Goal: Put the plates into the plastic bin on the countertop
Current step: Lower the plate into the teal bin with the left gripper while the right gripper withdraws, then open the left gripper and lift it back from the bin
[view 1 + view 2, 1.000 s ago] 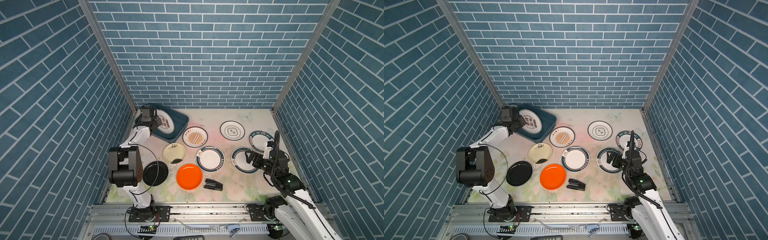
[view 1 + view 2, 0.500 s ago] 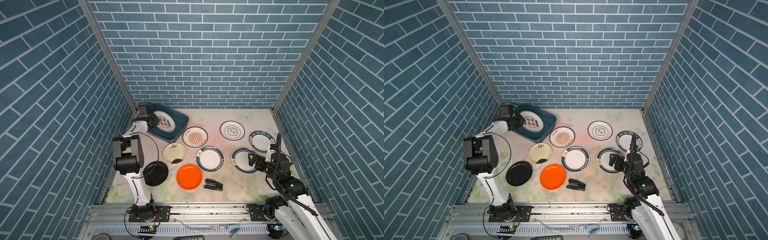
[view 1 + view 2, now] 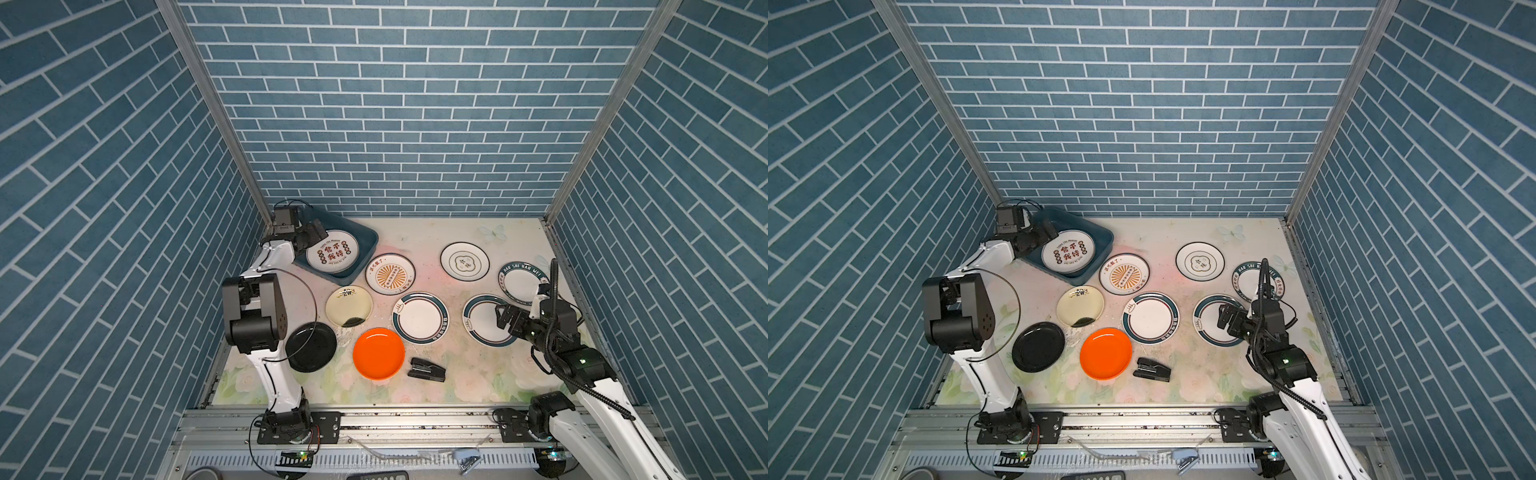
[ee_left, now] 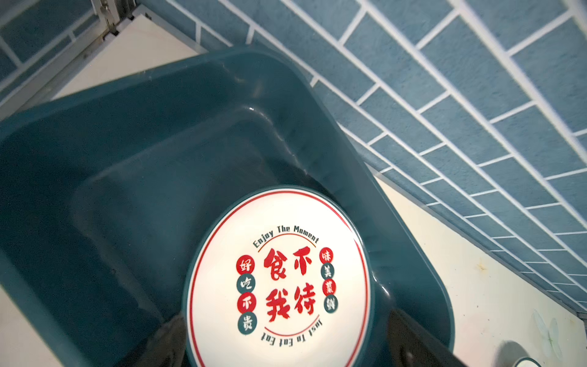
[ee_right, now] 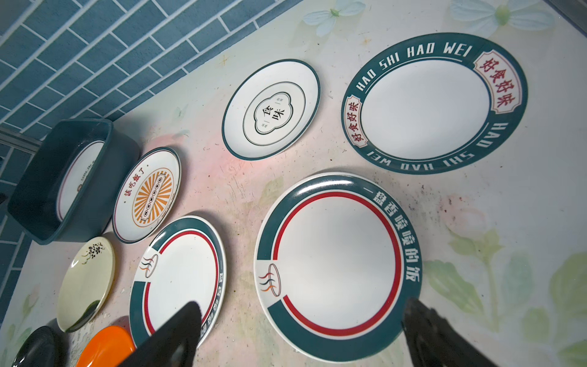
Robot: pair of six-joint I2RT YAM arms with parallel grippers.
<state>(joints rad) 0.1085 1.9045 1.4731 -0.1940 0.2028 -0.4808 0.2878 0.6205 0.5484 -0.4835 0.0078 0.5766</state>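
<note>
The dark teal plastic bin (image 3: 367,240) (image 3: 1105,240) stands at the back left of the flowered countertop (image 3: 419,232). One white plate with red lettering (image 3: 332,254) (image 4: 279,279) lies flat inside it. My left gripper (image 3: 312,232) (image 4: 286,336) hovers over the bin's left end, open, a dark finger on either side of that plate's rim. My right gripper (image 3: 505,318) (image 5: 301,314) is open and empty above the near edge of a teal-and-red-rimmed plate (image 3: 484,320) (image 5: 336,263). Several more plates lie on the countertop: sunburst (image 3: 390,273), cream (image 3: 348,306), orange (image 3: 378,353), black (image 3: 311,347).
A small black stapler (image 3: 427,369) lies right of the orange plate. More plates: a teal-rimmed one (image 3: 419,318), an emblem plate (image 3: 464,260) and a lettered-rim plate (image 3: 519,279) near the right wall. Blue tiled walls close in on three sides.
My left gripper has opened and let go of the red-lettered plate, which now rests in the bin. The right gripper has hardly moved.
</note>
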